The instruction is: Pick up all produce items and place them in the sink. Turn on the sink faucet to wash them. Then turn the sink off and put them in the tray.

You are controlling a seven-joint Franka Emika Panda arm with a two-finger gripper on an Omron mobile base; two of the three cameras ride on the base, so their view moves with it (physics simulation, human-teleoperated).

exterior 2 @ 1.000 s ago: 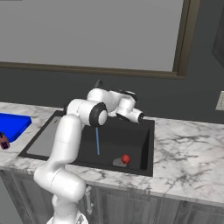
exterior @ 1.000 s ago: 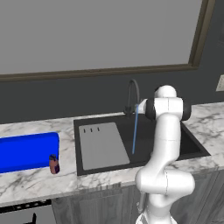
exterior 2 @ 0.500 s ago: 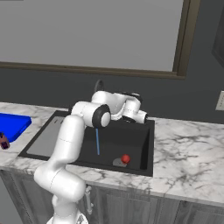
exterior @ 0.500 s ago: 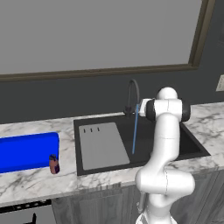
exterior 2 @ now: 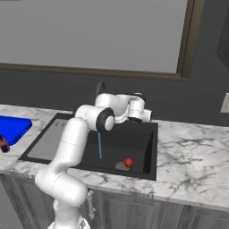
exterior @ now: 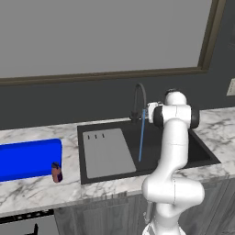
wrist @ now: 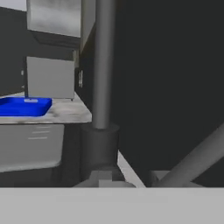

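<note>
Arching upright, faucet [exterior: 139, 102] spout points down into sink [exterior: 202, 153].

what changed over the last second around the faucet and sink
Little moved. The gripper stayed at the base of the sink faucet, its wrist shifting only slightly beside it. A thin blue stream of water kept running into the sink, the red produce ball stayed by the drain, and the blue tray and small brown-red cylinder stayed on the counter.

Kitchen: sink [exterior: 197, 153]; marble counter [exterior 2: 192, 156]
</note>
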